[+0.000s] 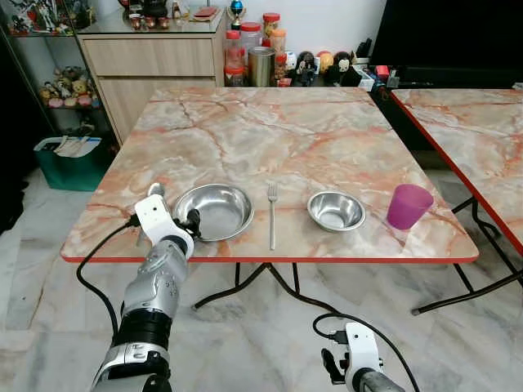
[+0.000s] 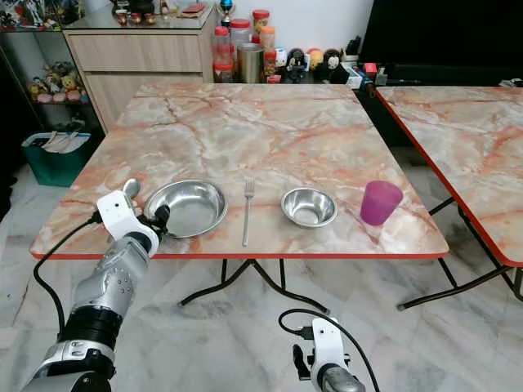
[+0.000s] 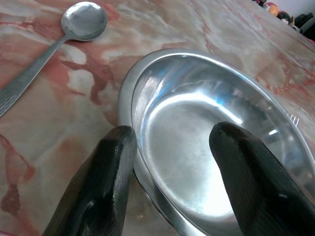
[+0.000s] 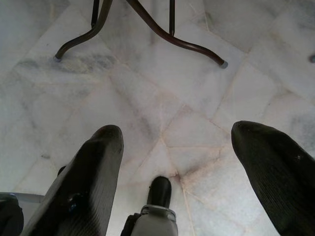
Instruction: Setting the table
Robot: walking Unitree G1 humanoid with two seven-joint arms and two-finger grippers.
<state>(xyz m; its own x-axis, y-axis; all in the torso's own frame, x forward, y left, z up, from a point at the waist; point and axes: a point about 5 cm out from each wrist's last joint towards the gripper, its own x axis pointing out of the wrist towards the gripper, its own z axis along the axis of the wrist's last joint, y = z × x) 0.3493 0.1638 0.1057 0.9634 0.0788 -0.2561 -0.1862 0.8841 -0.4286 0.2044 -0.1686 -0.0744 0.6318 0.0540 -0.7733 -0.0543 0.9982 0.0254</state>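
On the marble-patterned counter point(image 1: 270, 131), along its near edge, the head views show a row of tableware. Taking the large steel bowl point(image 1: 214, 211) as landmark: a spoon point(image 1: 154, 190) lies just beside it on the robot's left, a fork point(image 1: 272, 214) lies just to its right, a smaller steel bowl point(image 1: 336, 210) sits beyond the fork, and a purple cup point(image 1: 408, 205) stands farthest right. The left gripper point(image 1: 193, 220) reaches over the counter edge to the large bowl's near-left rim. The right arm hangs low below the counter, over the tiled floor point(image 1: 270, 327).

In the left wrist view, the left gripper is released, its two black fingers point(image 3: 101, 189) spread astride the large bowl's rim, one outside above the counter, one over the bowl's inside. The spoon lies apart from the bowl.

In the right wrist view, the right gripper point(image 4: 177, 162) is spread wide, grasping nothing, above the floor near the counter's legs point(image 4: 162, 29).
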